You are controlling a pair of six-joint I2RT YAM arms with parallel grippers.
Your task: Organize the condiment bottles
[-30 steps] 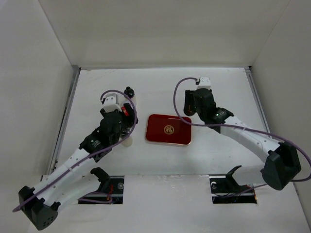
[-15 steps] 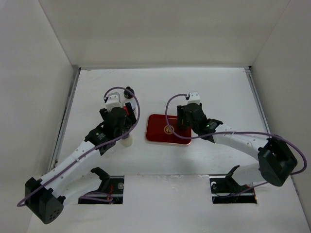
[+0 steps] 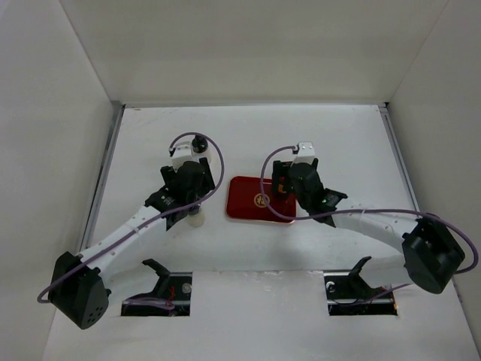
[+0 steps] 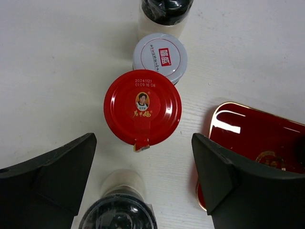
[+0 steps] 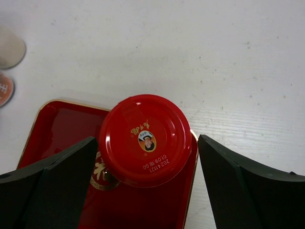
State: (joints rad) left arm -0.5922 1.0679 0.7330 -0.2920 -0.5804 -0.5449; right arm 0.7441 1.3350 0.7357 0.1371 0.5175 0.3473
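In the left wrist view a red-capped bottle (image 4: 143, 113) stands upright on the table. A silvery-white-capped bottle (image 4: 160, 57) and a black-capped pale bottle (image 4: 164, 7) stand beyond it, and a dark-capped bottle (image 4: 118, 214) is nearer. My left gripper (image 4: 144, 140) is open above them, its jaws either side of the red cap. My right gripper (image 5: 147, 139) is open around the second red-capped bottle (image 5: 145, 139), which stands on the red tray (image 5: 52, 129). From above I see the left gripper (image 3: 194, 183), right gripper (image 3: 288, 185), black-capped bottle (image 3: 199, 141) and tray (image 3: 255, 207).
The tray's corner (image 4: 257, 143) lies just right of the left gripper's right finger (image 4: 228, 176). The lower parts of two bottles show at the left edge of the right wrist view. White walls enclose the table on the left, back and right.
My right gripper has moved left from behind the tray's right end, bringing the red-capped bottle onto the tray. My left gripper has moved down, over the bottle group.
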